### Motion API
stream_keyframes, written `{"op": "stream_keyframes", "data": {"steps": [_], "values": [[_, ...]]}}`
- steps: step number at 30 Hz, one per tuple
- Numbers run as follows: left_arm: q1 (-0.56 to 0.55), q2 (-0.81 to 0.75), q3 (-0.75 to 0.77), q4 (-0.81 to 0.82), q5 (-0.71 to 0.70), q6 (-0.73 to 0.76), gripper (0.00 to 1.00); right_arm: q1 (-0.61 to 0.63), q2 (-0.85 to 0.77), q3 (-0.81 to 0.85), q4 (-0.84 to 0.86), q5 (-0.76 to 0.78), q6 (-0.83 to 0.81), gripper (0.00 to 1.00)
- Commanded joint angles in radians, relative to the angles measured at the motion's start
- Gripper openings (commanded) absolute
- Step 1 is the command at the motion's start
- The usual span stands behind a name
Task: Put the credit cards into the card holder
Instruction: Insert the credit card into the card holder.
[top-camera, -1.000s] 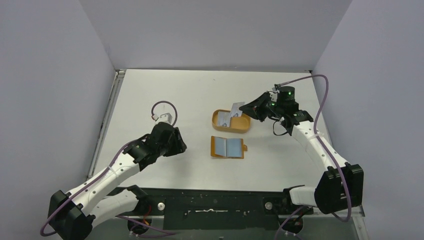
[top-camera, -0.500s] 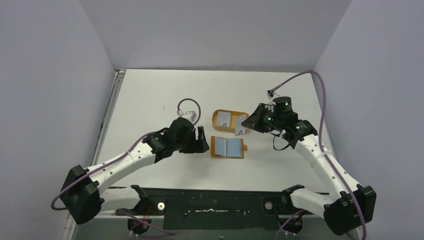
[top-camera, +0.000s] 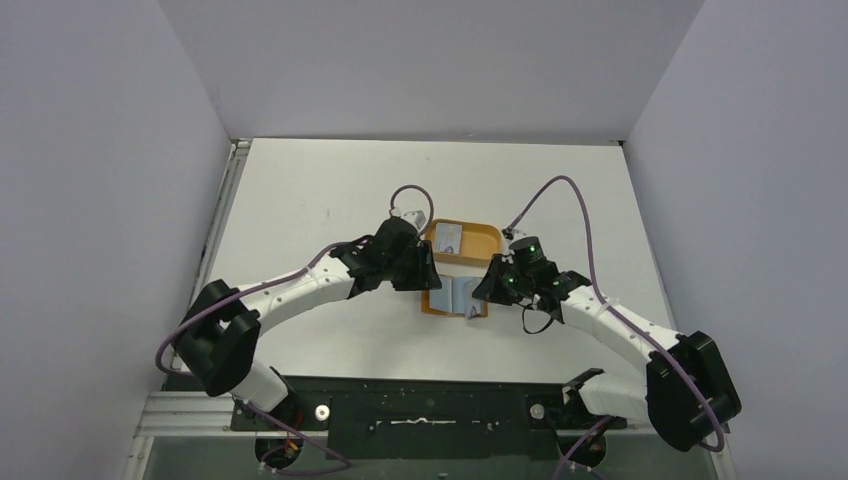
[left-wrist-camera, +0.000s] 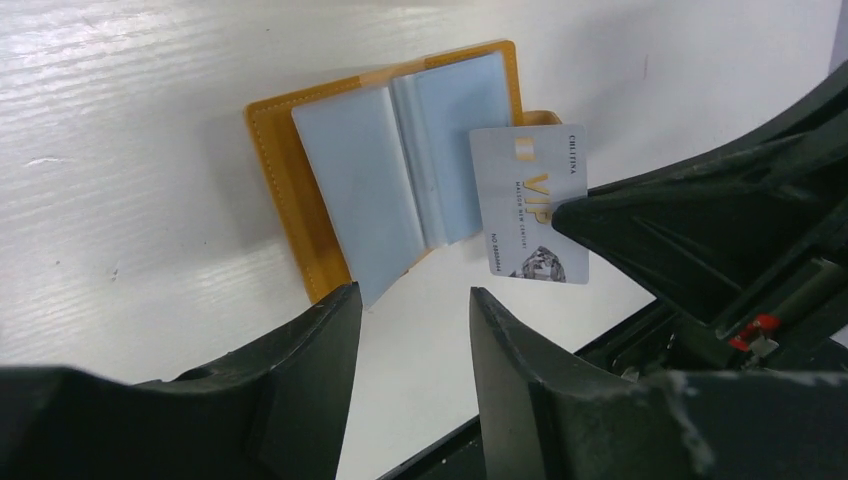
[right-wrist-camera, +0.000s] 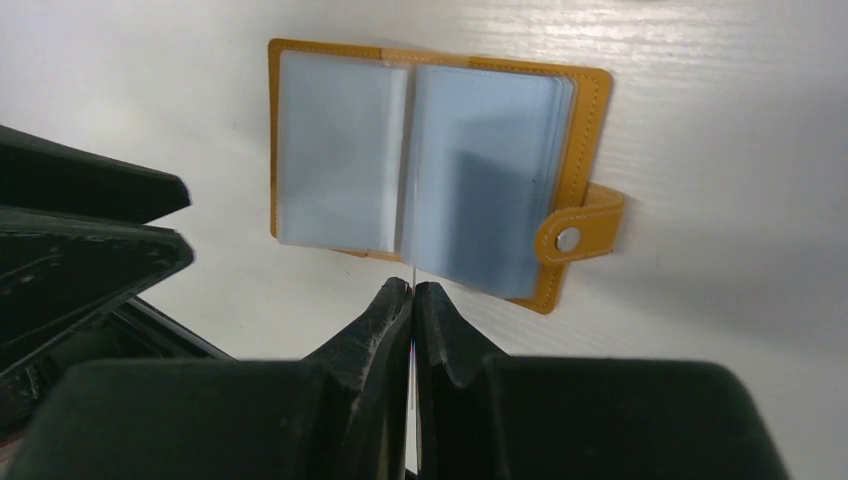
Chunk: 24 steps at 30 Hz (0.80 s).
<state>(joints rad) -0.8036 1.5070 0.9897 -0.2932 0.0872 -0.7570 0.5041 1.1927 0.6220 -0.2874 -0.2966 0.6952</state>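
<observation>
Right gripper is pinched tight on one silvery credit card, held on edge at the rim of the card holder; contact cannot be confirmed. Card holder lies open and flat on the table, directly ahead of those fingertips, with its closure tab to their right. Left gripper is spread apart and grips nothing, the card holder just beyond its tips. A second card rests in the orange tray, beyond the holder.
</observation>
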Motion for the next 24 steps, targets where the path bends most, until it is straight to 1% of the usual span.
{"op": "stream_keyframes", "data": {"steps": [1,7,9,12,15,24], "values": [[0.001,0.055,0.054,0.078,0.022,-0.019,0.39,0.01,0.009,-0.019,0.21,0.002,0.048,0.0],[0.015,0.136,0.064,0.057,-0.017,-0.012,0.27,0.012,0.067,-0.009,0.278,-0.028,0.046,0.0],[0.021,0.159,0.064,0.048,-0.018,-0.01,0.23,0.012,0.086,-0.014,0.335,-0.043,0.046,0.0],[0.032,0.187,0.064,0.028,-0.028,-0.013,0.18,0.011,0.118,-0.01,0.37,-0.063,0.045,0.0],[0.041,0.198,0.057,0.023,-0.03,-0.016,0.16,0.008,0.158,0.003,0.38,-0.076,0.042,0.0],[0.044,0.222,0.073,-0.026,-0.065,-0.011,0.12,-0.013,0.241,0.001,0.398,-0.087,0.079,0.0]]}}
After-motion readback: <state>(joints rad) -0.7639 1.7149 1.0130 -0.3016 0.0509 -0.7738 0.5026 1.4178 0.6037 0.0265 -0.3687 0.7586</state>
